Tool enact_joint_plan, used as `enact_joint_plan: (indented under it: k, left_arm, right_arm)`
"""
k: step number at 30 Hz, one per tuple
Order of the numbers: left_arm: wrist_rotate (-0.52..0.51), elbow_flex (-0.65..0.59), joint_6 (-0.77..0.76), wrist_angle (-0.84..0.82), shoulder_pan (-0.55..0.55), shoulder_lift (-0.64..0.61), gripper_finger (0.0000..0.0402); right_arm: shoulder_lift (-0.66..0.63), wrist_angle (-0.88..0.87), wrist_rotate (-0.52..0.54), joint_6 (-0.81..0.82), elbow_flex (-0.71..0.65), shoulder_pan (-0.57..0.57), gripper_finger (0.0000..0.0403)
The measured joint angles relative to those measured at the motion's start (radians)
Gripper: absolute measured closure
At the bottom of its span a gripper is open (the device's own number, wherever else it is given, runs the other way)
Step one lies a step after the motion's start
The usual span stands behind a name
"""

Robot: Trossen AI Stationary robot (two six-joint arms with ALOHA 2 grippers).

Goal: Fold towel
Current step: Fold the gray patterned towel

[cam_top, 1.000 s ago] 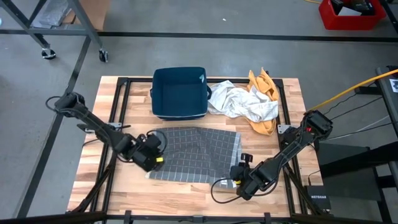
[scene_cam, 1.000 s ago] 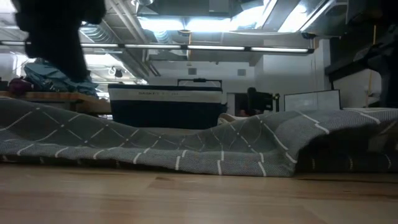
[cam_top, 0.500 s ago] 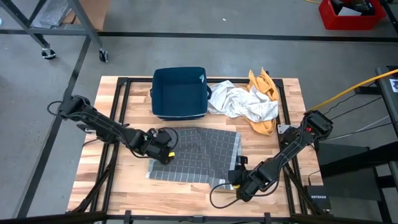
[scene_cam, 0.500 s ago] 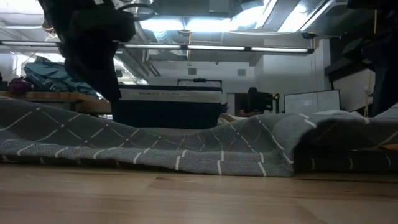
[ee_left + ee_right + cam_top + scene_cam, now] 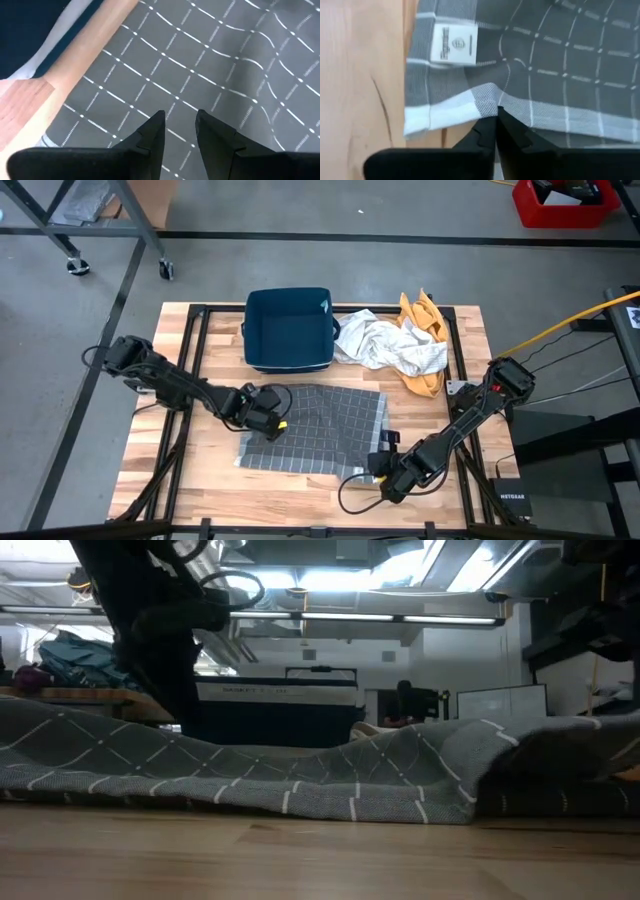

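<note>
A grey towel [image 5: 320, 425] with a white grid lies spread on the middle of the wooden table [image 5: 180, 470], with low waves in it [image 5: 300, 775]. My left gripper [image 5: 270, 424] hangs open over the towel's left part; its two fingers [image 5: 179, 120] point down at the cloth, and I cannot tell whether they touch it. At the towel's near right corner, beside the white label [image 5: 454, 45], my right gripper [image 5: 378, 467] is shut on the cloth [image 5: 496, 111]. My right gripper pinches the towel's white hem [image 5: 487, 100] between its two fingertips, close to the near right corner. The fingers come from above, slanting down. The cloth puckers at the fingertips, and the rest of the towel lies on the table. One layer or several, I cannot tell.
A dark blue bin [image 5: 290, 328] stands at the far edge behind the towel. A crumpled white cloth [image 5: 390, 345] and a yellow cloth [image 5: 425, 330] lie to its right. A black cable [image 5: 350, 492] loops out in the air from my right gripper.
My left gripper has moved toward the table's right and a little down, from the towel's left edge to over its left part, and its wrist has rolled.
</note>
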Motion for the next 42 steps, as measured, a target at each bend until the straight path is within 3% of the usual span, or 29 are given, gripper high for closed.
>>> enact_joint_plan:
  k: [6, 18, 34, 42]
  left_arm:
    - [0.0, 0.0, -0.007, -0.03, 0.029, 0.0, 0.0302]
    - [0.0, 0.0, -0.007, -0.089, 0.044, 0.0, 0.0302]
    - [0.101, 0.0, 0.024, -0.101, 0.044, 0.0, 0.0302]
    - [0.153, 0.0, 0.029, -0.092, 0.04, -0.01, 0.0314]
  right_arm:
    - [0.0, -0.073, -0.11, 0.093, 0.0, 0.007, 0.0397]
    - [0.0, -0.253, -0.143, 0.23, -0.001, 0.065, 0.04]
    - [0.0, -0.207, -0.178, 0.245, 0.0, 0.063, 0.0379]
    - [-0.054, -0.326, 0.05, 0.282, 0.097, 0.059, 0.0377]
